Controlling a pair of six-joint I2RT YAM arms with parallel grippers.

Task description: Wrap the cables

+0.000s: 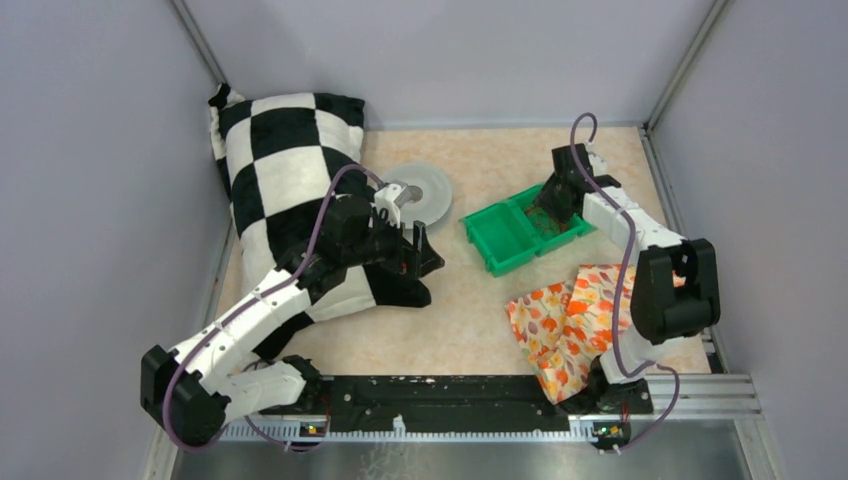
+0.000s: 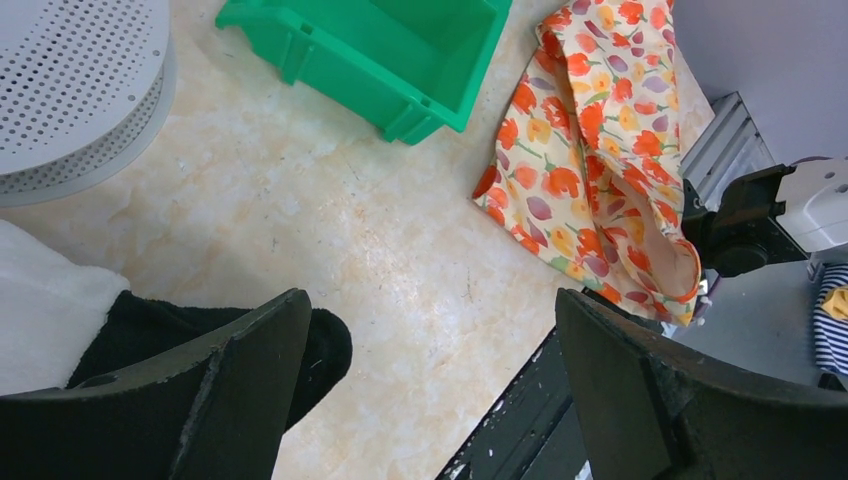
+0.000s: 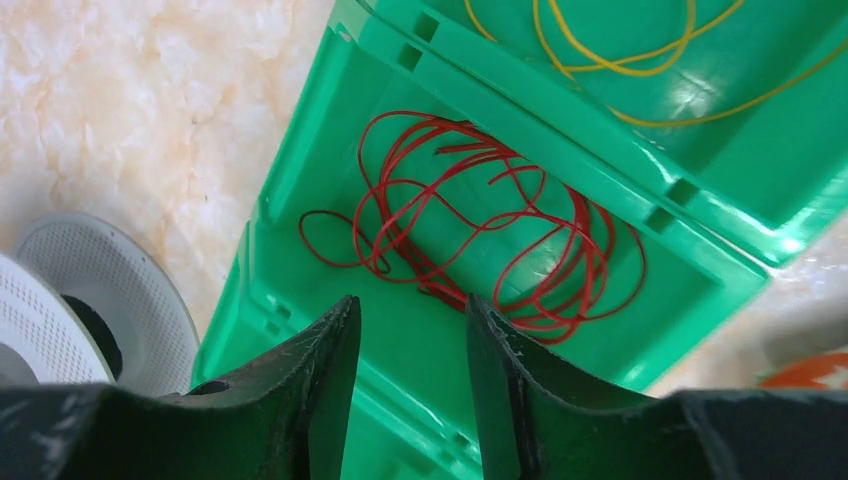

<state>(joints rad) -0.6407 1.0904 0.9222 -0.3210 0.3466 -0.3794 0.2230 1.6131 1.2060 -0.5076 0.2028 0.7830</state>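
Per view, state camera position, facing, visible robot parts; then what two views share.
Top external: overhead behind both arms, which show, facing the table.
Left wrist: behind the left end effector, which shows, facing floral cloth.
Right wrist: behind the right end effector, which shows, facing red cable in green bin.
Both wrist views share the perforated disc.

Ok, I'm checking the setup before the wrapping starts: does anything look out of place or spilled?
Nothing is spilled: the red cable and yellow cable lie loose inside their green bins. Only the floral cloth looks askew, rumpled with its near corner reaching the base rail beside the right arm.
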